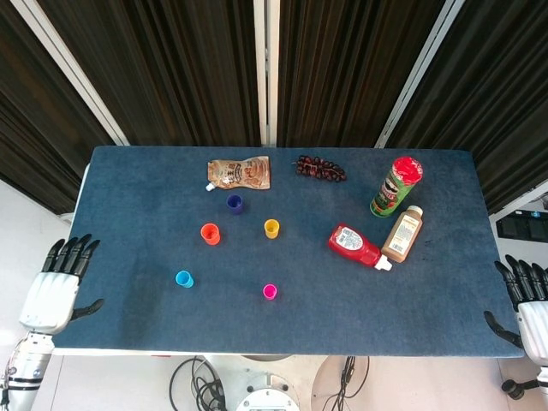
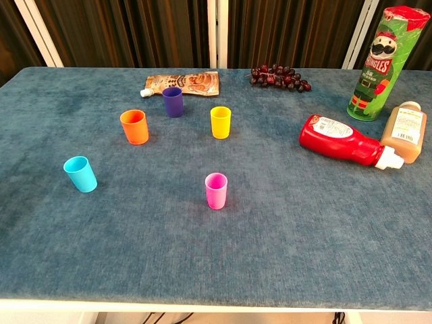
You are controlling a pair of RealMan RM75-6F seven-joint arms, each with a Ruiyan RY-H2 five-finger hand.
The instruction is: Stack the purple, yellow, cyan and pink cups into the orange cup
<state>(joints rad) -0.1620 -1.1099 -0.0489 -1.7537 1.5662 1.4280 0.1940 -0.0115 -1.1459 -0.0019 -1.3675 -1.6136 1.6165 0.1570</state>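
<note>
The table (image 2: 283,256) is covered in a blue cloth with a matt, slightly fuzzy nap, kind of like short carpet or felt. All five cups look like smooth plastic with a soft sheen: orange cup (image 2: 134,127), purple cup (image 2: 173,102), yellow cup (image 2: 221,122), cyan cup (image 2: 80,174) and pink cup (image 2: 216,190). The ketchup bottle (image 2: 341,140) is glossy red plastic with a paper-looking label, and the brown sauce bottle (image 2: 404,131) looks plastic too. The chips can (image 2: 378,64) has a shiny printed wrap. The pouch (image 2: 185,83) at the far side looks like crinkly foil. Both hands, left hand (image 1: 57,289) and right hand (image 1: 533,310), have pale smooth shells with black matt fingers (image 1: 68,253).
</note>
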